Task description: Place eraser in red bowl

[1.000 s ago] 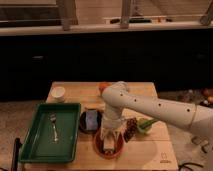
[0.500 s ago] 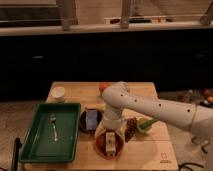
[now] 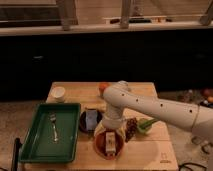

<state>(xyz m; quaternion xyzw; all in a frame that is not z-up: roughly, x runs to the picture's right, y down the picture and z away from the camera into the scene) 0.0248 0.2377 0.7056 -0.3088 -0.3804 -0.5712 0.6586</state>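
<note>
The red bowl [image 3: 99, 147] sits near the front edge of the wooden table [image 3: 150, 150]. The cream-white eraser [image 3: 110, 142] with a darker mark lies inside the bowl's rim. My gripper [image 3: 108, 129] hangs straight down from the white arm [image 3: 150, 107], just above the bowl and right over the eraser. It does not touch the eraser.
A dark bowl [image 3: 84, 125] holding a blue-white folded object [image 3: 91, 119] stands left of the gripper. A green tray [image 3: 37, 145] with a fork [image 3: 53, 126] is at the left. Also on the table: a white cup [image 3: 58, 93], an orange fruit [image 3: 103, 87], grapes [image 3: 131, 128] and a green object [image 3: 146, 125].
Almost nothing differs. The arm stays over the red bowl and the eraser stays within the bowl.
</note>
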